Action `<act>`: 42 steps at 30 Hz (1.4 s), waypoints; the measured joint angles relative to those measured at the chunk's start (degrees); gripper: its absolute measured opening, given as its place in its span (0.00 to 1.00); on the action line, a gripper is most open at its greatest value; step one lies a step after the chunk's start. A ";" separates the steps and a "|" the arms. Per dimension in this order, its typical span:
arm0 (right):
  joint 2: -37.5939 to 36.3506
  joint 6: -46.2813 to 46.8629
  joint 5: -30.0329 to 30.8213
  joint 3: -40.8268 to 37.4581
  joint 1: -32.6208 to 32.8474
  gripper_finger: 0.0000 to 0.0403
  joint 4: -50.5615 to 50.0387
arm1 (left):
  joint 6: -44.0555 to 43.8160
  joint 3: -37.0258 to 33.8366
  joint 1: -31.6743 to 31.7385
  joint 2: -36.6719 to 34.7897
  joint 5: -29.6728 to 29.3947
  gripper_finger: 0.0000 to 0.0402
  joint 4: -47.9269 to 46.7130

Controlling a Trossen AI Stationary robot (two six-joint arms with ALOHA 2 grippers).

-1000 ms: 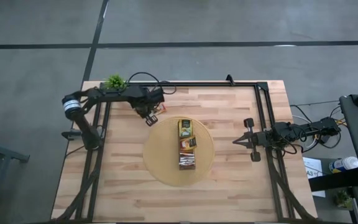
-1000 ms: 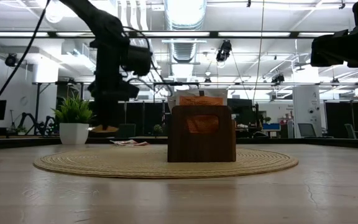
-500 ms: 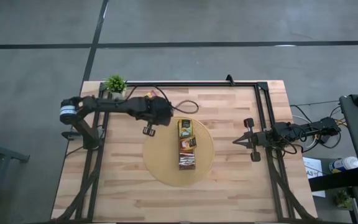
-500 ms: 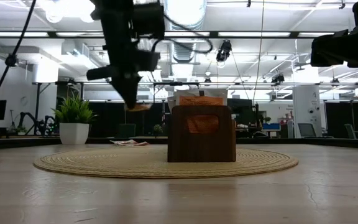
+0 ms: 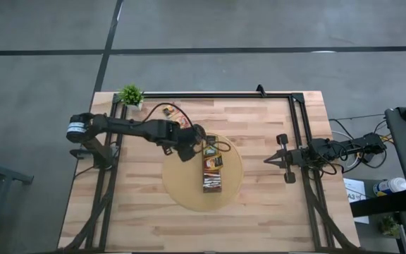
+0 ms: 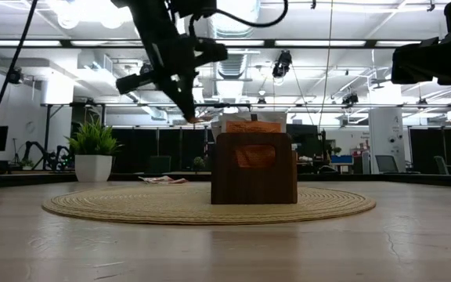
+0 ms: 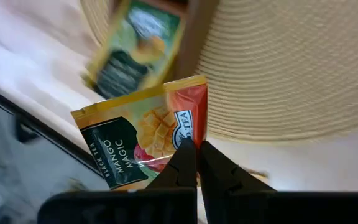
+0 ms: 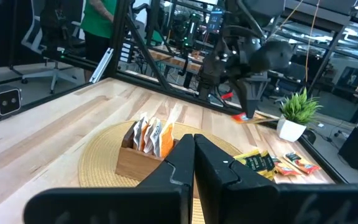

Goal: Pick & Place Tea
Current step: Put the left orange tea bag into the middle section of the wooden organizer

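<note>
- Left end effector point(image 5: 197, 143) raised above worktop point(image 5: 139, 212), over far-left rim of round woven mat point(image 5: 182, 187), just beside far end of brown box point(image 5: 212, 182); fingers clamped on a sachet.
- Held sachet point(image 7: 145, 137): yellow-and-red w/ dark panel reading "BLACK TEA MANGO MAGIC"; pinched at one edge btwn the fingertips point(image 7: 182, 163), rest sticking out past them. In low view point(image 6: 196, 121) seen as small orange sliver at end effector tip point(image 6: 188, 115), off the mat, about level w/ box top.
- Brown box in low view point(image 6: 254, 178) stands at mat centre, orange sachets point(image 6: 253, 127) poking up from top. From right wrist view, white and orange sachets point(image 8: 153, 137) upright inside box point(image 8: 143, 165).
- Dark green-and-yellow sachet point(image 7: 138, 50) blurred beyond the held one in left wrist view, at box end.
- Loose sachets point(image 5: 168, 110) lying on worktop nr far edge, beside potted plant point(image 5: 130, 94) at far-left corner; also seen in right wrist view point(image 8: 277, 163) nr plant point(image 8: 297, 112).
- Right end effector point(image 5: 268, 160) parked nr right edge, well apart from mat, pointing toward it; fingers together point(image 8: 185, 163).
- Person in green top point(image 8: 101, 25) in room beyond worktop, right wrist view.
</note>
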 joint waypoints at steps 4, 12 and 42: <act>0.00 0.00 0.00 0.00 0.00 0.02 0.00 | 4.87 -0.01 -1.11 0.14 0.96 0.00 4.65; 0.00 0.00 0.00 0.00 0.00 0.02 0.00 | 15.65 -0.01 -2.50 0.73 9.42 0.00 14.81; -0.02 0.00 0.00 0.00 0.00 0.02 0.00 | 34.27 -0.05 -5.78 14.12 10.23 0.00 21.78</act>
